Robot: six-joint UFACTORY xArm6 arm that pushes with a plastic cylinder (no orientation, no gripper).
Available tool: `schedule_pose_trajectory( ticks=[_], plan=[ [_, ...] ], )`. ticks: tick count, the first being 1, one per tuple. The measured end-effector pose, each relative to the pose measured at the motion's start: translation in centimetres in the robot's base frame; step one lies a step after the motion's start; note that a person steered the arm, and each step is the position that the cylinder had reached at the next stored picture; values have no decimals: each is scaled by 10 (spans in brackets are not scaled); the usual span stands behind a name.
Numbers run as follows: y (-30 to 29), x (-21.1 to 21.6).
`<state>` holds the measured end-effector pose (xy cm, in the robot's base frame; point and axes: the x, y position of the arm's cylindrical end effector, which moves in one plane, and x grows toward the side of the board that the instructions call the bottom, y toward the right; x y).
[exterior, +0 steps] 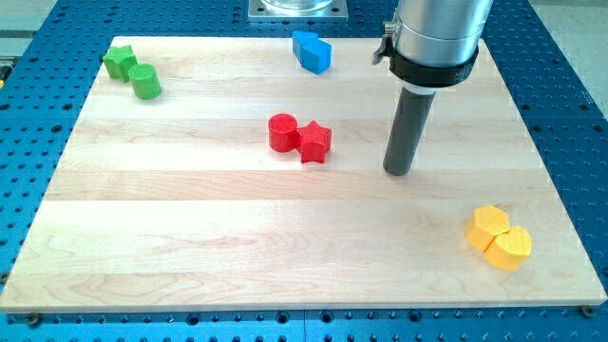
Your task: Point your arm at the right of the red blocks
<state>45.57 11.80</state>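
A red round block (pixel 282 132) and a red star block (pixel 314 142) sit touching each other near the middle of the wooden board (pixel 190 247), the star on the right. My tip (pixel 399 172) rests on the board to the right of the red star, apart from it by roughly a block's width and slightly lower in the view. The dark rod rises from the tip to the silver arm body at the view's top.
Two green blocks (pixel 132 72) sit at the top left corner. Two blue blocks lie at the top edge, left of the arm. Two yellow blocks (pixel 498 237) touch each other at the lower right. A blue perforated table surrounds the board.
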Motion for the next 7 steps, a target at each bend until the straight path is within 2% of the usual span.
schedule_pose_trajectory(
  ticks=[7],
  plan=[
    [-12, 17]
  ],
)
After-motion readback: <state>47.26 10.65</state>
